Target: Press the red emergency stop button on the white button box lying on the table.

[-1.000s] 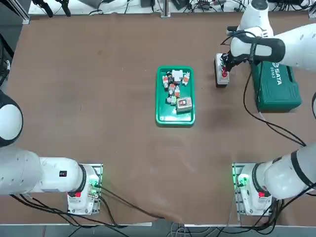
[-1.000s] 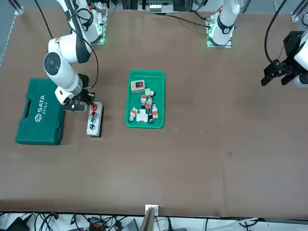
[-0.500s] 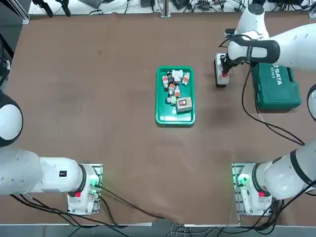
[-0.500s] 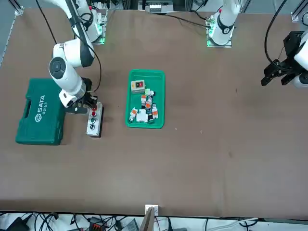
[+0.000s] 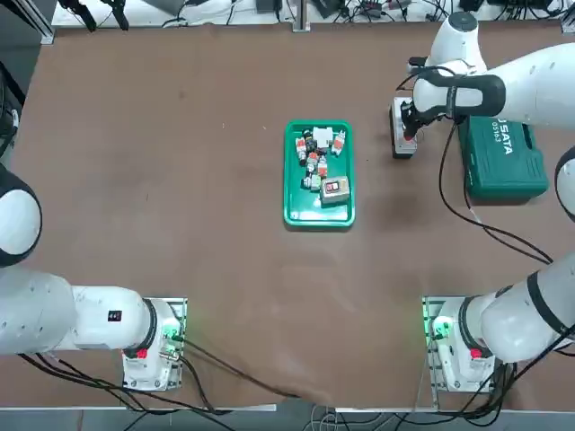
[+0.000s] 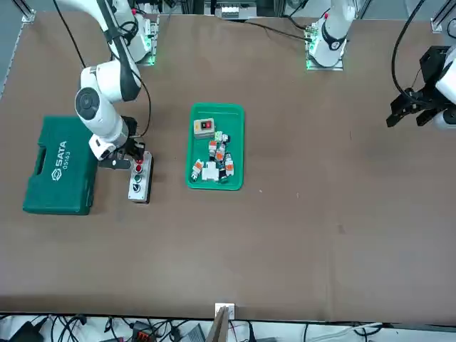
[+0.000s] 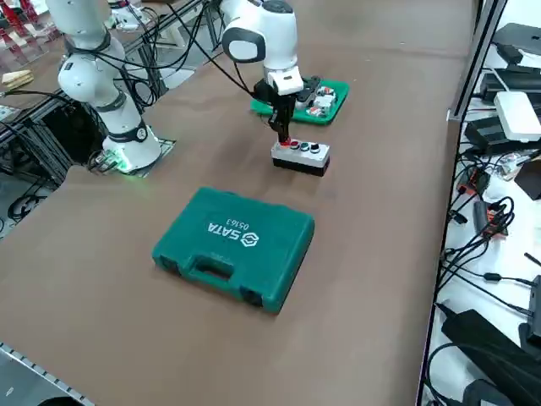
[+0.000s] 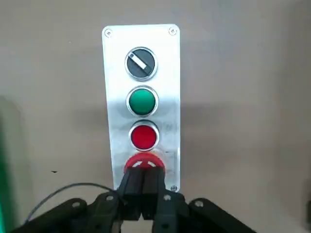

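- Right tool [image 8: 143, 187] is seen with its two black fingers [image 8: 132, 189] pressed together, nothing held between them; the tips sit on the red emergency stop button [image 8: 144, 165] at the end of the white button box [image 8: 167, 87] nearest the wrist camera.
- Only the upper arc of that red knob is seen past the fingertips in the wrist view; the rest of it is covered by the tool.
- Further along the same box, a smaller red button [image 8: 144, 136], a green button [image 8: 142, 100] and a black selector knob [image 8: 141, 63] are set in a row, all uncovered.
- From overhead, the tool [image 5: 409, 126] is found over the box [image 5: 398, 115], which lies flat on the brown desk [image 5: 180, 197] in the far right part of it.
- Just beside the box, on the robot's right, a closed green case [image 5: 503, 157] marked SATA is laid on the desk; a narrow strip of desk is left between the two.
- To the robot's left of the box, well apart, a green tray [image 5: 293, 171] is placed near the middle of the desk, filled with small white, red and orange parts and a grey box with a red label [image 5: 334, 189].
- In the right side view the arm is seen coming straight down onto the box [image 7: 301, 156], with the case [image 7: 235, 245] nearer the camera and the tray [image 7: 340, 95] beyond.
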Controlling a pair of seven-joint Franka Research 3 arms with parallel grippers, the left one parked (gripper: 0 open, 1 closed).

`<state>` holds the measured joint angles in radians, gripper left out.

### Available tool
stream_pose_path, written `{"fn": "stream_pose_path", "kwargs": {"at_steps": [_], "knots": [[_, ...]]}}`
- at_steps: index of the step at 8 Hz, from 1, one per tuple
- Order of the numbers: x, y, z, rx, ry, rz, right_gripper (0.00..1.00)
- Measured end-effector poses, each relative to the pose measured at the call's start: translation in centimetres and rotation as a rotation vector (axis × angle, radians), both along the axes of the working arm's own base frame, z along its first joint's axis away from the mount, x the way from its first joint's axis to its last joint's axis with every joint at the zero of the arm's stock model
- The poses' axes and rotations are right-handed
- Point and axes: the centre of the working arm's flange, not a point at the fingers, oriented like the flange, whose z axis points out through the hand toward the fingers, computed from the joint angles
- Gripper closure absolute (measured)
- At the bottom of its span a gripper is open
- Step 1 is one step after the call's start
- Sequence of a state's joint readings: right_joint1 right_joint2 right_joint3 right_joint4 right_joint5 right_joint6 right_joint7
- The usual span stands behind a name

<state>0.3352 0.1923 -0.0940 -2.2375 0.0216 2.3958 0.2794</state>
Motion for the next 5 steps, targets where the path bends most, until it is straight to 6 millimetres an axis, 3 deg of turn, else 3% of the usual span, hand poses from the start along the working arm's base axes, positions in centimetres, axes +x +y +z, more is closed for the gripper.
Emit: {"fn": "stream_pose_path", "kwargs": {"at_steps": [5], "knots": [[0.06, -0.04, -0.4, 0.005, -0.025, -0.007, 0.99]]}}
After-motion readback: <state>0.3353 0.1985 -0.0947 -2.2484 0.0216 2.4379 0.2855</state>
